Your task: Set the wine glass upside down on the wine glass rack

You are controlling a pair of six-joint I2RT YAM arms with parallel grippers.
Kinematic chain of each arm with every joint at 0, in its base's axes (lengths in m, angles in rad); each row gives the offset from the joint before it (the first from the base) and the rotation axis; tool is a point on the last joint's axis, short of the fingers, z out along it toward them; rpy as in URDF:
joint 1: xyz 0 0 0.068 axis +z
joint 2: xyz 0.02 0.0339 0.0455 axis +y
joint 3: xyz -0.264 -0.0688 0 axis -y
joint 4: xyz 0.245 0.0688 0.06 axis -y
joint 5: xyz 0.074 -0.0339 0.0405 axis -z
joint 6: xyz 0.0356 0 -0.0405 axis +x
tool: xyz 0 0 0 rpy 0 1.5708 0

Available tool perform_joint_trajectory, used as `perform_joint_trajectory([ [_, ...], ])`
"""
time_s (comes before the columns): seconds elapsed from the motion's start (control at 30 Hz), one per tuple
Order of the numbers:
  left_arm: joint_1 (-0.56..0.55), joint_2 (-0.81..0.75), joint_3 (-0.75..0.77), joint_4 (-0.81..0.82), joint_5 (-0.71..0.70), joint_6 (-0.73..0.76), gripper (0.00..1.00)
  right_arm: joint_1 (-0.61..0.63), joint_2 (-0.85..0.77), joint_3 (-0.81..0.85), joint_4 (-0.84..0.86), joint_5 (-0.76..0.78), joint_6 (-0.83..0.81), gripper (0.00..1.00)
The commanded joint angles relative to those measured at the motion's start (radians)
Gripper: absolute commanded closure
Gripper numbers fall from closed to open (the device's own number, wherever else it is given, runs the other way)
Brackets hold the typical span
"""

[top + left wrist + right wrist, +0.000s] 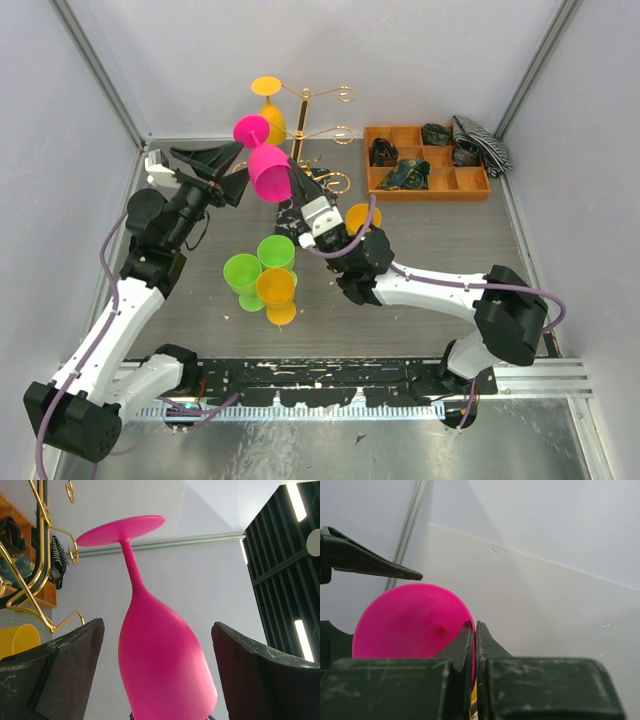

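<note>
A pink wine glass hangs upside down in the air, foot up, just in front of the gold wine glass rack. My right gripper is shut on the rim of its bowl from below; the right wrist view shows the pink wall pinched between the jaws. My left gripper is open, one finger on each side of the bowl, with a gap on both sides. A yellow wine glass hangs upside down on the rack. Rack arms show left in the left wrist view.
Two green glasses and an orange glass stand at centre front. Another orange glass is by the right wrist. An orange compartment tray with dark items sits at the back right. Walls enclose the table.
</note>
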Motion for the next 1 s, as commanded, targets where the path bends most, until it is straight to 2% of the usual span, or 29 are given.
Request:
perform_joint_trajectory([
  [0.0, -0.005, 0.004, -0.009, 0.05, -0.008, -0.036, 0.06, 0.019, -0.02, -0.008, 0.095, -0.037, -0.018, 0.99],
  [0.23, -0.012, 0.04, -0.005, 0.094, -0.002, -0.06, 0.12, 0.039, -0.049, -0.029, 0.02, -0.098, 0.013, 0.99],
  [0.4, -0.018, 0.041, 0.0, 0.1, -0.002, -0.065, 0.2, 0.04, -0.047, -0.036, 0.025, -0.102, 0.012, 1.0],
  [0.53, -0.019, 0.041, 0.005, 0.102, -0.005, -0.071, 0.31, 0.042, -0.041, -0.031, 0.022, -0.093, 0.004, 0.99],
  [0.73, -0.018, 0.048, 0.026, 0.1, 0.004, -0.058, 0.6, 0.042, -0.048, -0.034, 0.017, -0.079, -0.005, 0.99],
  [0.97, -0.018, 0.082, 0.024, 0.175, 0.019, -0.07, 0.77, 0.042, -0.077, -0.067, 0.004, -0.104, -0.003, 0.99],
])
